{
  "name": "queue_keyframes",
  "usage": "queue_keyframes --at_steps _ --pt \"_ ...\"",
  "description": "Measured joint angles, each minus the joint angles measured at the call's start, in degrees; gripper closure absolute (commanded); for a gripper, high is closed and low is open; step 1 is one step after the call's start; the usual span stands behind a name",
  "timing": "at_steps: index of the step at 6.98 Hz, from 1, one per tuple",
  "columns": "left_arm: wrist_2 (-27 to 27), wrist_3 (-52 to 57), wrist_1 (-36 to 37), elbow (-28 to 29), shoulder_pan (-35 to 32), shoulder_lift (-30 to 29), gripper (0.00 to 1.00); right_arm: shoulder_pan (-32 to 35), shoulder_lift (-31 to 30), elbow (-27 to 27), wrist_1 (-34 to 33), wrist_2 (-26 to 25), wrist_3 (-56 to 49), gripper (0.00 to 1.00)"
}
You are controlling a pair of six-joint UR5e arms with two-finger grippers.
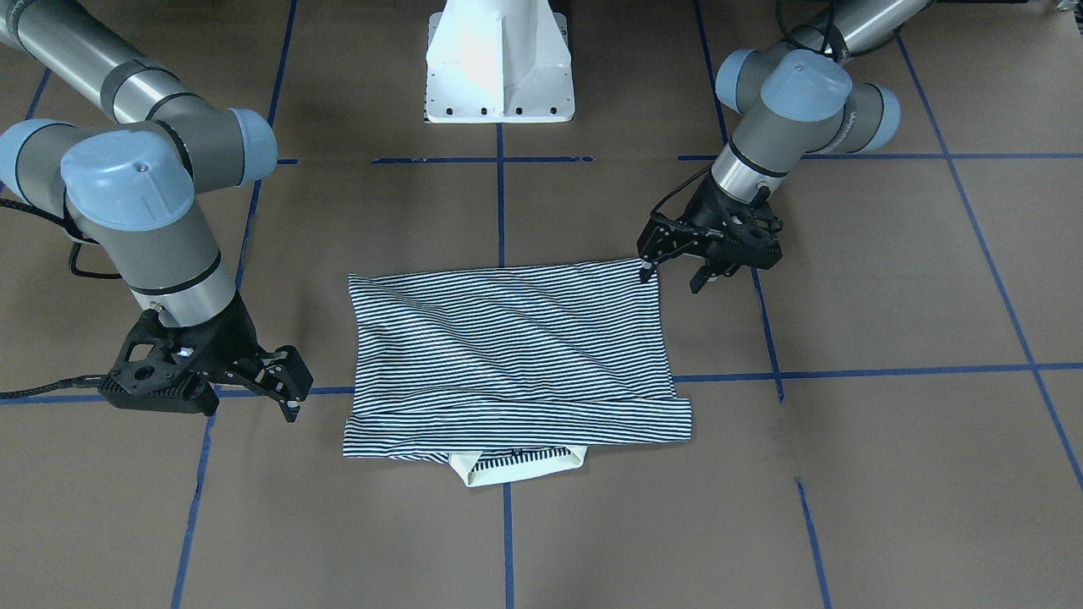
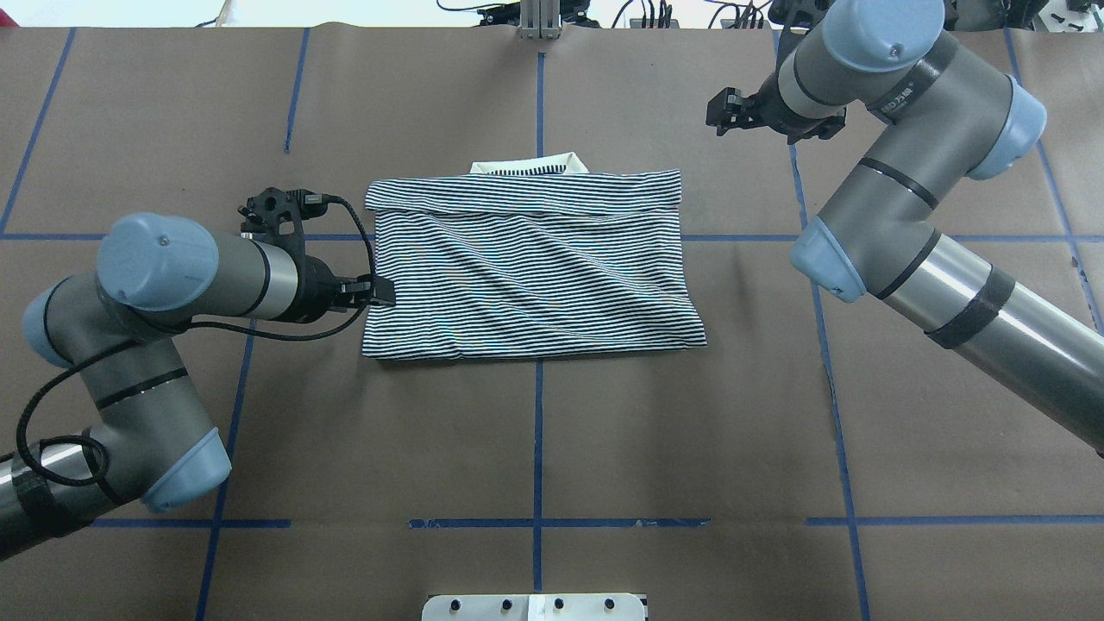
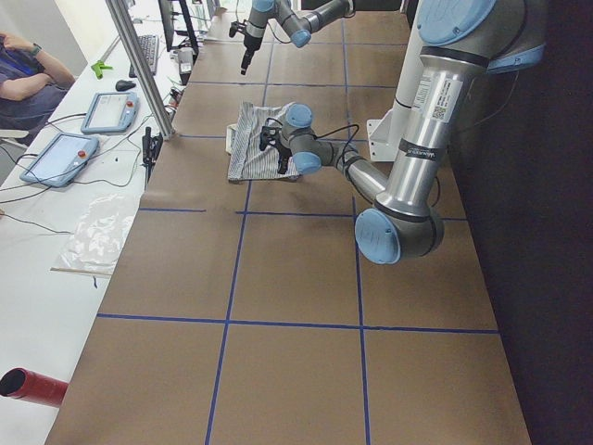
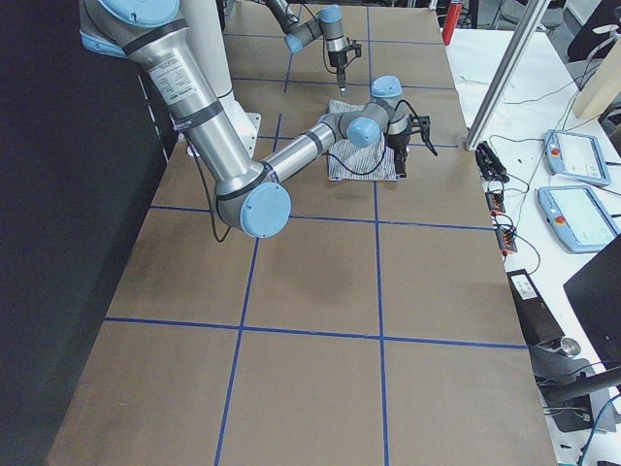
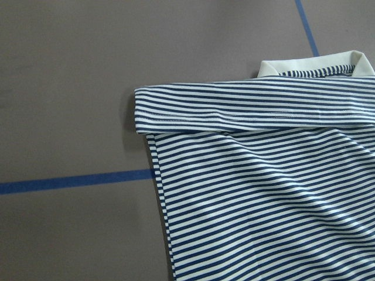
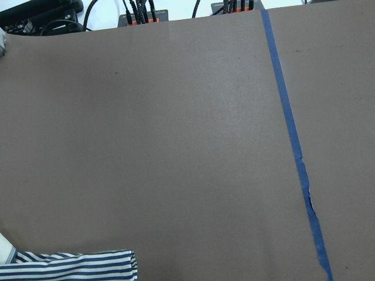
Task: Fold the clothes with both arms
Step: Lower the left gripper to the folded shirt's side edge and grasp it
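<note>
The striped polo shirt point(image 1: 508, 355) lies folded into a rectangle on the brown table, and it also shows in the overhead view point(image 2: 526, 267). Its cream collar point(image 1: 516, 469) point(image 2: 530, 164) pokes out from under the folded-over hem on the side away from the robot. My left gripper point(image 1: 673, 277) is open, low at the shirt's near left corner, with its fingertips above the edge point(image 2: 384, 291). My right gripper point(image 1: 292, 385) is open and empty, off the shirt beyond its far right corner point(image 2: 720, 110). The left wrist view shows the shirt's folded edge point(image 5: 263, 175).
The white pedestal base point(image 1: 499, 68) stands at the robot's side of the table. Blue tape lines point(image 2: 539, 431) grid the brown surface. Beyond the far edge are cables, tablets point(image 3: 60, 158) and a seated person. A red cylinder point(image 3: 32, 385) lies at the operators' side.
</note>
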Motion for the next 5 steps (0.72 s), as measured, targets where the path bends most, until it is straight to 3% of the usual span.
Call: queue_keyframes --at_steps 5 --pt "3.4 -4.9 0.0 0.1 3.9 1.6 0.41 0.2 -0.1 0.1 0.1 0.0 0.1 0.00"
